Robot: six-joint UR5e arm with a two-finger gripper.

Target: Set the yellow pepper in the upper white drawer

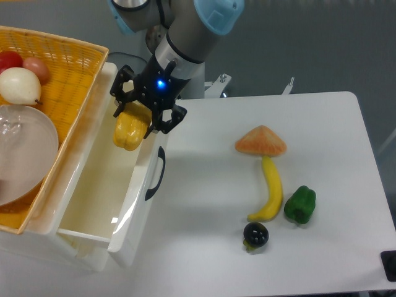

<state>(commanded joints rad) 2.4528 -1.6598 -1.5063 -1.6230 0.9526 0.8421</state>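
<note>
The yellow pepper (130,129) is glossy and lumpy and hangs in my gripper (137,119), which is shut on its top. I hold it over the open upper white drawer (141,185), near the drawer's right wall and far end. The drawer is pulled out, showing its cream inside (99,189) and its black curved handle (157,173) on the front. The pepper's underside hangs above the drawer floor and does not touch it.
An orange woven basket (74,68) with fruit and a pale pinkish plate sits left of the drawer. On the table to the right lie an orange wedge (260,141), a banana (270,190), a green pepper (301,205) and a dark round fruit (255,235).
</note>
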